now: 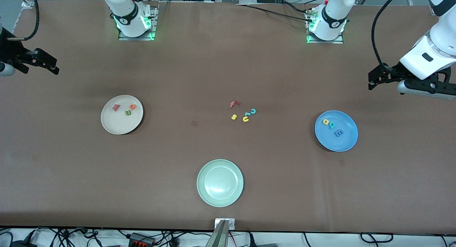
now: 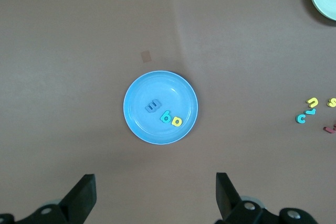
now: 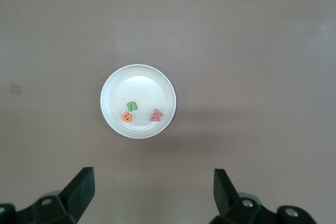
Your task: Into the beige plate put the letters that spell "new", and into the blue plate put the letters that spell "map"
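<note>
The beige plate (image 1: 119, 124) holds a pinkish-red w (image 1: 116, 107), a dark green n (image 1: 128, 113) and an orange e (image 1: 133, 106); the right wrist view looks down on that plate (image 3: 136, 82) from high up. In the blue plate (image 1: 338, 143) lie a yellow letter (image 1: 326, 121), a teal letter (image 1: 332, 125) and a blue m (image 1: 338, 133), all seen from above in the left wrist view on the plate (image 2: 157, 85). My right gripper (image 1: 55, 66) hangs open and empty over bare table at the right arm's end. Over bare table at the left arm's end, my left gripper (image 1: 371, 80) is open and empty too.
A loose cluster lies mid-table: a red f (image 1: 234, 104), a yellow s (image 1: 233, 116), a yellow u (image 1: 245, 119) and a teal c (image 1: 253, 111). A pale green plate (image 1: 220, 195) sits nearer the front camera, with nothing in it.
</note>
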